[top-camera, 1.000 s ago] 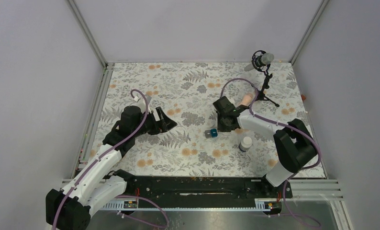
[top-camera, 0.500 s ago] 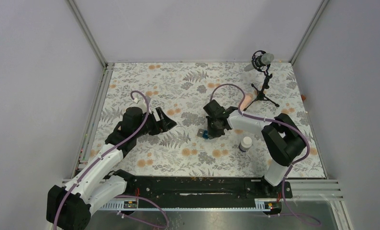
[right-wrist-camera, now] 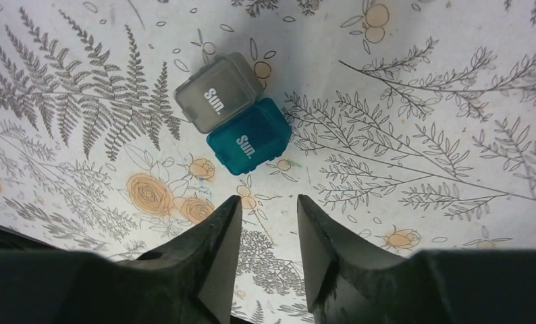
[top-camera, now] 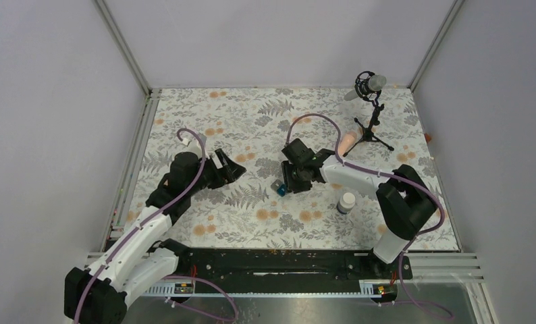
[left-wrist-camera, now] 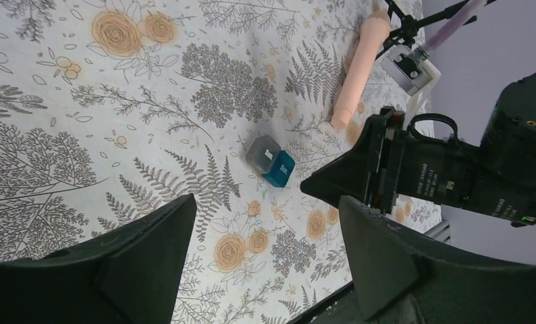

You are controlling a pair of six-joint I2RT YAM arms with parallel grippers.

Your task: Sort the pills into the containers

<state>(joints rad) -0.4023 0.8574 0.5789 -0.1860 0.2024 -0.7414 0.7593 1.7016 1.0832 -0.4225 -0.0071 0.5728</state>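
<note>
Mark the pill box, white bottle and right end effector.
pill box (right-wrist-camera: 247, 144): right wrist view, teal half's lid.
white bottle (top-camera: 347, 200): top external view, cap.
right end effector (right-wrist-camera: 268, 202): right wrist view, midway between fingertips.

Top view: bare floral table (top-camera: 204, 115) across upper left and lower centre, passable. Obstacles right of centre: pill box (top-camera: 277, 188) with right gripper (top-camera: 284, 182) just beside it; white bottle (top-camera: 347, 201) lower right; peach cylinder (top-camera: 347, 141) and microphone tripod (top-camera: 371, 128) upper right.

I count one teal-and-grey pill box (right-wrist-camera: 233, 113), one white bottle (top-camera: 347, 201) and one microphone (top-camera: 371, 84). One peach rod (left-wrist-camera: 358, 67), too.
</note>
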